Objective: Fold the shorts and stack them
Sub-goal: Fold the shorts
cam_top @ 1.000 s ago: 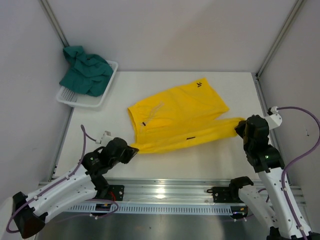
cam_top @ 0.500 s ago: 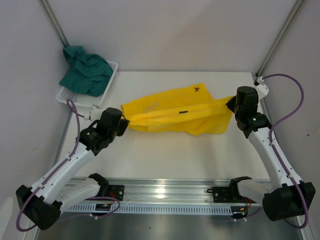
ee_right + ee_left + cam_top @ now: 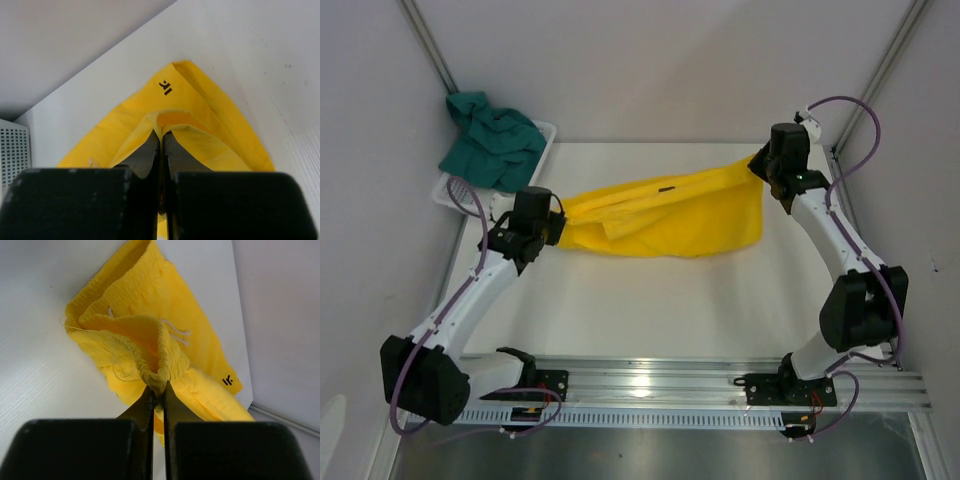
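Note:
The yellow shorts (image 3: 670, 212) hang stretched between both arms above the white table, folded lengthwise with the lower edge sagging. My left gripper (image 3: 563, 226) is shut on the gathered waistband (image 3: 159, 381) at the left end. My right gripper (image 3: 757, 165) is shut on the hem of a leg (image 3: 165, 123) at the far right; a small black logo (image 3: 165, 87) shows beyond it. The dark teal-green shorts (image 3: 492, 140) lie crumpled in the white mesh basket (image 3: 525, 190) at the back left.
The basket stands at the table's back-left corner, just behind my left arm. Grey walls close in at left, right and back. A metal rail (image 3: 650, 385) runs along the near edge.
Both grippers have carried the yellow shorts away from the near side toward the back of the table, lifting and folding the cloth over. The right gripper went to the back-right corner.

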You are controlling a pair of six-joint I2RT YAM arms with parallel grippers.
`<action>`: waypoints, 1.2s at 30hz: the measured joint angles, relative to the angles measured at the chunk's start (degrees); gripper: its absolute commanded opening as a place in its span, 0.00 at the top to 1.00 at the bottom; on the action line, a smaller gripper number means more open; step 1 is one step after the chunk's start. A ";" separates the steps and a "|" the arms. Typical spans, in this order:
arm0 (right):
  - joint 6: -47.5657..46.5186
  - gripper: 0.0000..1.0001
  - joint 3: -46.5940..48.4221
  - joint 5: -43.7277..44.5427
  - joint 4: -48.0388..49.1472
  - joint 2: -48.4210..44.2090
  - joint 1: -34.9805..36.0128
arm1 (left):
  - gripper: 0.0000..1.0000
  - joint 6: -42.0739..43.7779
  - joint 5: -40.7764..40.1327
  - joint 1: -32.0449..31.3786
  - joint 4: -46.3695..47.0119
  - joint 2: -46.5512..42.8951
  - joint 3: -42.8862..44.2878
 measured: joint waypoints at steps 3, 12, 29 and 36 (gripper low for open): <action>-0.17 1.00 4.63 -0.79 -0.07 5.84 0.00 | 1.00 -0.02 1.09 2.14 1.14 5.31 2.27; -0.17 1.00 16.06 -1.44 0.42 21.29 -0.20 | 1.00 0.46 3.34 7.37 2.19 24.63 15.34; 1.53 0.00 37.24 -12.13 11.82 46.84 -5.14 | 0.01 5.03 6.95 11.74 3.45 51.47 40.06; 0.79 0.23 23.56 -18.75 18.34 37.48 -5.57 | 0.01 14.14 7.37 12.11 2.86 49.29 39.87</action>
